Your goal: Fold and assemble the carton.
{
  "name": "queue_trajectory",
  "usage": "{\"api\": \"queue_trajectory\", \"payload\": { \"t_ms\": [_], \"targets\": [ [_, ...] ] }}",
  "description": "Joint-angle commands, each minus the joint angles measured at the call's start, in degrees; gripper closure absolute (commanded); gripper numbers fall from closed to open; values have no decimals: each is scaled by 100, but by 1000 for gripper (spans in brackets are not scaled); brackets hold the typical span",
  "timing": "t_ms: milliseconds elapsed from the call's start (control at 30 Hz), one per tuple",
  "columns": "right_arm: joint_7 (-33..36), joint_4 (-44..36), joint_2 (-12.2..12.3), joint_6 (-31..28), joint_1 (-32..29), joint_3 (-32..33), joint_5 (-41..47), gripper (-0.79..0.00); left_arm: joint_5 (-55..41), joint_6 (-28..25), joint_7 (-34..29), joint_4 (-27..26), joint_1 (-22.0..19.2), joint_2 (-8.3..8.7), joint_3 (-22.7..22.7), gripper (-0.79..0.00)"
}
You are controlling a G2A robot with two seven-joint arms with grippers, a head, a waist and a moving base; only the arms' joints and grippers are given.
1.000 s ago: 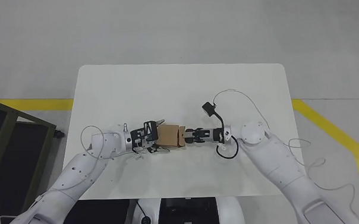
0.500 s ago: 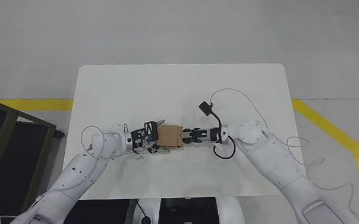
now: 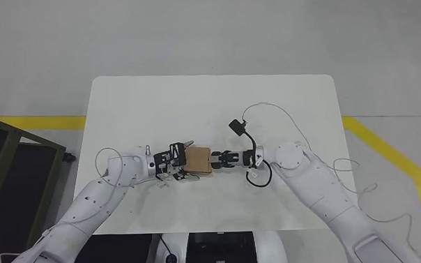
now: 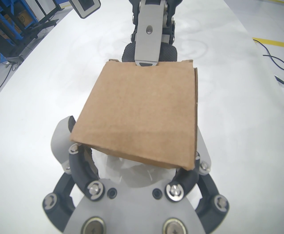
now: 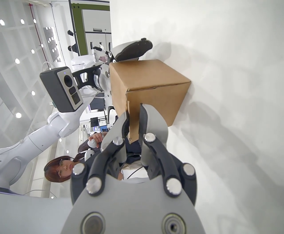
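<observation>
Looks like mid-fold: the carton (image 5: 150, 82) sits on the desk (image 3: 195, 104) between both arms, left tool (image 4: 135, 137) open around its sides, right tool (image 5: 133, 120) pinching an end edge, so I'd guess that end gets tucked shut next.

The carton (image 4: 142, 106) is brown corrugated cardboard: matt, faintly fibrous, raw at the cut edges. The desk (image 3: 195, 104) is white and smooth with a soft sheen. The right end effector (image 5: 134, 113) has brushed grey metal fingers (image 4: 147, 33) and black knurled rubber pads (image 4: 128, 53). The left end effector (image 4: 135, 141) has the same metal, with matt black links.
</observation>
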Motion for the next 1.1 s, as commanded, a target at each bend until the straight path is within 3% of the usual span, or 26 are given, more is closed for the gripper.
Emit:
{"api": "queue_trajectory", "payload": {
  "t_ms": [0, 300, 467, 1067],
  "targets": [
    [-7, -13, 12, -20, -16, 36, -10, -151, -1, -7, 10, 9, 3, 3, -7, -785],
    [8, -337, 144, -16, -267, 354, -135, -132, 4, -12, 20, -6, 10, 13, -33, -785],
    [30, -558, 217, 36, -439, 508, -215, 0, 5, 2, 4, -20, 16, 16, -46, -785],
    [91, -311, 82, 108, -241, 79, -171, 0, -10, -21, -34, -50, 16, 18, -52, -785]
  ]
}}
